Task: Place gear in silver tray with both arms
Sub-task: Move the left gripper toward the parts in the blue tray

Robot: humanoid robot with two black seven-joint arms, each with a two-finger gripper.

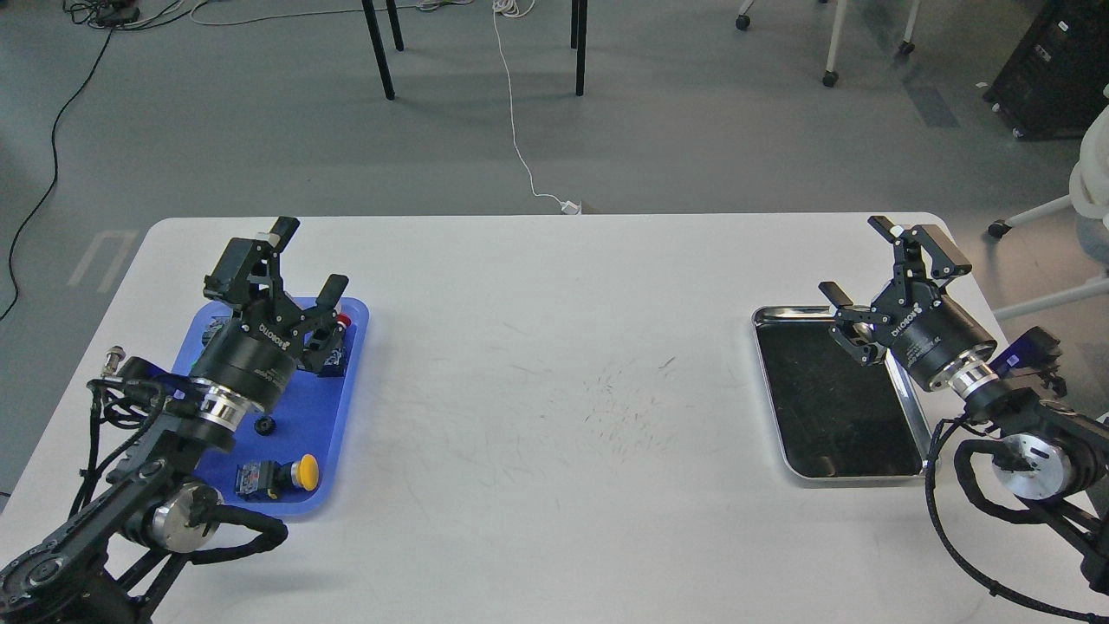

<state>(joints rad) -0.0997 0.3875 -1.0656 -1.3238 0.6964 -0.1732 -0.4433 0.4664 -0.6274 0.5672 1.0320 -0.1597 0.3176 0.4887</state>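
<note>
Gear (264,425) in blue tray (351,381) beside yellow-capped switch (279,476).

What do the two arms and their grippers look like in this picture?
Both arms are black and jointed, with polished silver wrist rings and round silver joint caps. Black ribbed cable loops run beside them. The left gripper and right gripper are black, each with two linkage fingers and white lettering on its round body.

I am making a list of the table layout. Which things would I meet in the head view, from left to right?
Blue tray with the gear and the yellow-capped switch → bare white table → silver tray → right pincer.
</note>
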